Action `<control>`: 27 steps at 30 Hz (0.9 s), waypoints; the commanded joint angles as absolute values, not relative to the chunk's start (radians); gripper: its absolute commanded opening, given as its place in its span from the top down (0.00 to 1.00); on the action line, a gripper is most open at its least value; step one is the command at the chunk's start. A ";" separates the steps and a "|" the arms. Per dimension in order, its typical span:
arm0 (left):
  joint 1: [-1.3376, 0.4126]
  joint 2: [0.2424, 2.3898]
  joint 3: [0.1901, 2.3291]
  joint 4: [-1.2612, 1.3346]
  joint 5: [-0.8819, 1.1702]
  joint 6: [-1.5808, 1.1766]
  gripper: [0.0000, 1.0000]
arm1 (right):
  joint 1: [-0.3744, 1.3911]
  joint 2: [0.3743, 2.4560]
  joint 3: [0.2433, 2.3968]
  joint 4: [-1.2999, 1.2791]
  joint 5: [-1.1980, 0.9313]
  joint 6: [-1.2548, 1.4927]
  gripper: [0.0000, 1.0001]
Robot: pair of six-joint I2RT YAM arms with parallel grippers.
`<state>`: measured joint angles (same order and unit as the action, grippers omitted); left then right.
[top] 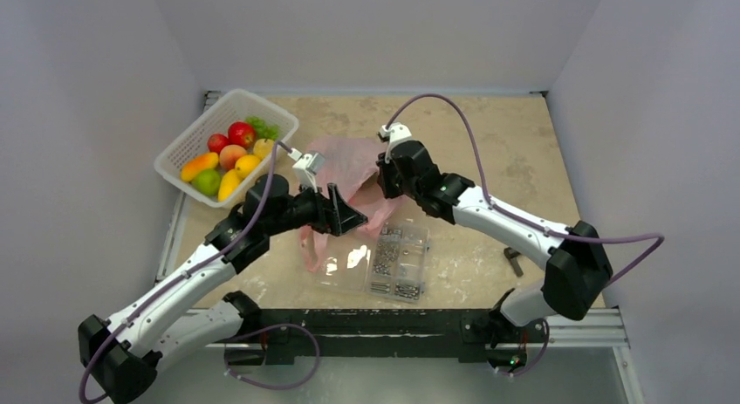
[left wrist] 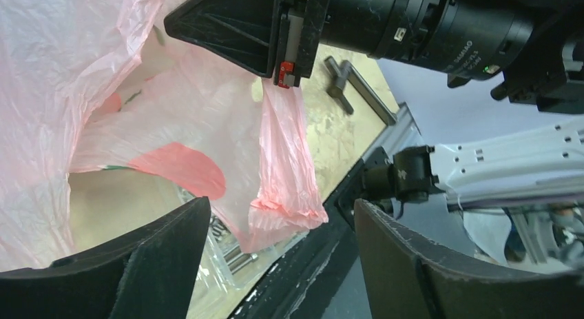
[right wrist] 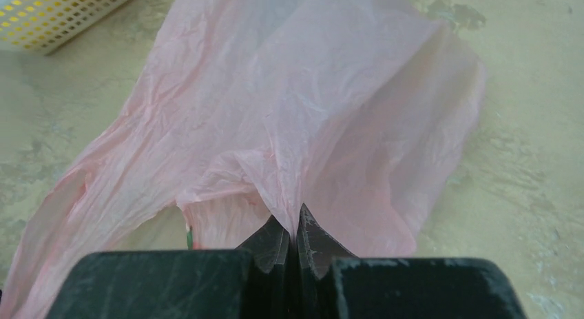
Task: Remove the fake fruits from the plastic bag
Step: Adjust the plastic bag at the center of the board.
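Observation:
The pink plastic bag (top: 349, 164) lies crumpled mid-table. My right gripper (top: 384, 173) is shut on a fold of its upper edge and holds it up; the right wrist view shows the film pinched between the closed tips (right wrist: 296, 226) with the bag (right wrist: 310, 105) spread beyond. My left gripper (top: 347, 216) is open at the bag's near side. In the left wrist view its jaws (left wrist: 282, 209) stand wide apart, and the bag's mouth (left wrist: 172, 119) and a hanging edge are in front of them. No grey-green melon shows. Several small fake fruits (top: 229, 155) lie in the basket.
A white slotted basket (top: 174, 151) stands at the back left, its corner also in the right wrist view (right wrist: 55, 16). A clear plastic case of screws (top: 397, 260) lies just in front of the bag. A small black tool (top: 513, 260) lies near the right arm's base.

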<state>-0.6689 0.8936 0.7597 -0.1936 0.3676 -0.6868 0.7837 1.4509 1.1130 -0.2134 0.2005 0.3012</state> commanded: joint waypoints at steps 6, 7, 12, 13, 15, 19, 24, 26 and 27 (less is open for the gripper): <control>-0.672 1.072 0.909 -0.216 0.161 -0.644 0.58 | 0.752 1.458 1.156 -0.087 0.028 0.266 1.00; -0.672 1.095 0.914 -0.207 0.124 -0.655 0.63 | 0.748 1.451 1.149 -0.085 0.023 0.271 1.00; -0.690 1.209 0.913 -0.135 0.056 -0.713 0.74 | 0.736 1.406 1.112 -0.067 0.003 0.330 1.00; -0.693 1.230 0.913 -0.130 0.023 -0.734 0.76 | 0.736 1.399 1.106 -0.065 0.003 0.345 1.00; -0.696 1.274 0.909 -0.111 -0.024 -0.764 0.77 | 0.736 1.383 1.085 -0.044 -0.021 0.363 1.00; -0.697 1.408 0.936 -0.021 0.010 -0.787 0.77 | 0.736 1.369 1.062 -0.038 -0.032 0.373 1.00; -0.694 1.571 0.929 0.127 0.081 -0.821 0.78 | 0.735 1.353 1.040 -0.086 0.029 0.333 1.00; -0.687 1.614 0.947 0.122 0.089 -0.817 0.76 | 0.735 1.354 1.039 -0.160 0.143 0.326 1.00; -0.685 1.630 0.960 0.122 0.101 -0.815 0.75 | 0.735 1.354 1.034 -0.193 0.184 0.328 1.00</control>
<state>-0.6937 1.5845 0.9184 0.0158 0.0612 -0.7944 0.7361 1.3842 1.0443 -0.1093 0.0353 0.3454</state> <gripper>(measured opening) 0.234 0.004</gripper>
